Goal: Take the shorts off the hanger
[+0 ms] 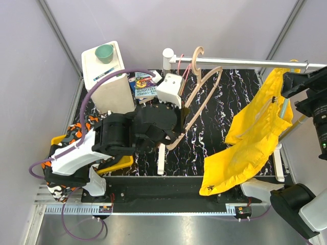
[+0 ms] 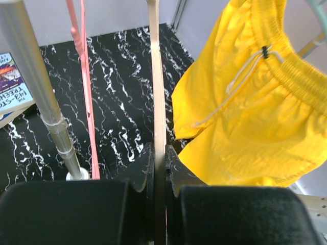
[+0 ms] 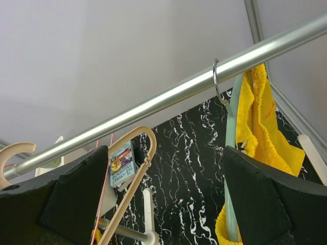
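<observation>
Two arms rise from the near edge of a black table veined in white like marble. Nearest on the left, an orange, black and white patterned cloth lies heaped by the left arm's base.

The yellow shorts hang on the right. Their hem reaches down close to the table's near edge and their elastic waistband, with its white drawstring, is up at the rail. Their long axis slants from near-left and low to far-right and high.

The left gripper is pressed together on the flat bar of an empty wooden hanger. A pink hanger hangs just beside it.

The right gripper stands spread wide below the rail. The mint hanger carrying the shorts passes close along the inner side of the gripper's right finger. Whether the two touch is hard to tell from this view. The mint hanger's metal hook loops over the rail near its right end.

Farther back on the left lies a children's book. Beside it is a white box with a green cup on top. Plain grey walls close in the space.
</observation>
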You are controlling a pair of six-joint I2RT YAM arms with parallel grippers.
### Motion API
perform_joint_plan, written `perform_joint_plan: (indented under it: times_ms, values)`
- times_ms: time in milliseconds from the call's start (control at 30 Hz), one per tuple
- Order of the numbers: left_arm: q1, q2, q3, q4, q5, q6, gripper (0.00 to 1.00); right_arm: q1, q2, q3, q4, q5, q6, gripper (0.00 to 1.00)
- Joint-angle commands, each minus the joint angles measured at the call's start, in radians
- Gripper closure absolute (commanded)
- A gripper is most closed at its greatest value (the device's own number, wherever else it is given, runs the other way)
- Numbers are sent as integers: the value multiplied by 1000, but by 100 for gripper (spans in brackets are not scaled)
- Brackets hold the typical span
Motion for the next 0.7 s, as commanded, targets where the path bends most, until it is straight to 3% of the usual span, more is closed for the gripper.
perform_joint_plan:
  times_ms: [0, 100, 200, 233, 333, 367, 500, 667]
  values:
    - [4, -20, -34, 24, 10, -38, 100, 1, -21, -49, -212, 24, 29, 0]
    - [3, -14, -40, 20, 18, -30, 98, 2, -27, -63, -202, 10, 25, 0]
    - [3, -20, -43, 17, 45, -22, 71, 1, -30, -72, -192, 15, 20, 0]
    - [2, -24, -43, 17, 58, -16, 58, 1, -32, -73, -192, 18, 19, 0]
    - [-1, -28, -24, 34, 105, 54, 45, 1, -30, -83, -193, 27, 11, 0]
    - [-4, -21, 4, 37, 110, 100, 30, 1, -29, -86, -207, 31, 14, 0]
    - [-29, 2, 102, 56, 127, 229, 17, 1, 6, -66, -268, 56, 19, 0]
    - [-50, -17, 116, 262, 226, 389, 18, 1, 31, -75, -298, 19, 22, 0]
